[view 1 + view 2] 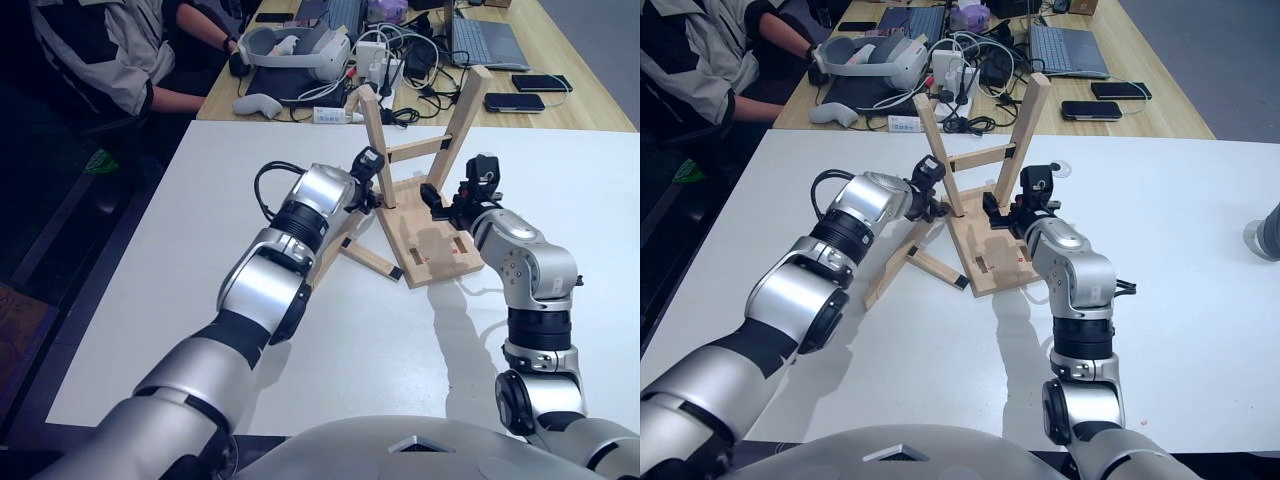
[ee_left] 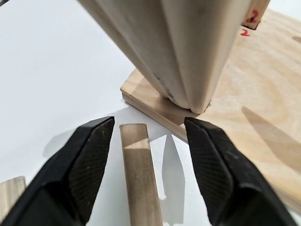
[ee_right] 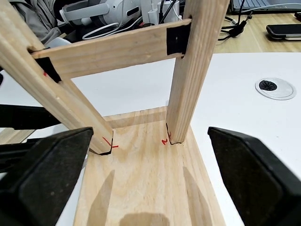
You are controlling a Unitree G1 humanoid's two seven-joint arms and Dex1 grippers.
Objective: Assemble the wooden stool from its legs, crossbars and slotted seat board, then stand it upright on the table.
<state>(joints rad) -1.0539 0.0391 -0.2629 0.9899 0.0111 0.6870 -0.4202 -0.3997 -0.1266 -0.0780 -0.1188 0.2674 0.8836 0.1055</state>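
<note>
The white tabletop [image 1: 180, 300] carries the slotted seat board [image 1: 440, 255], lying flat. Two legs joined by a crossbar [image 1: 415, 150] rise tilted from its slots. A second leg pair [image 1: 370, 260] lies loose just left of the board. It is light, stiff, bare wood — best gripped mid-leg, I'd judge, since slotted joints may pull free. The left hand [image 2: 150, 134] is partly open at one standing leg's foot, the right hand [image 3: 150, 136] open over the board.

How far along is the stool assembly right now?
Done: one leg pair with its crossbar stands slotted into the seat board. In hand: nothing; left gripper and right gripper are open beside those legs' bases. Left: fit the remaining leg pieces on the table, then stand everything upright.
</note>
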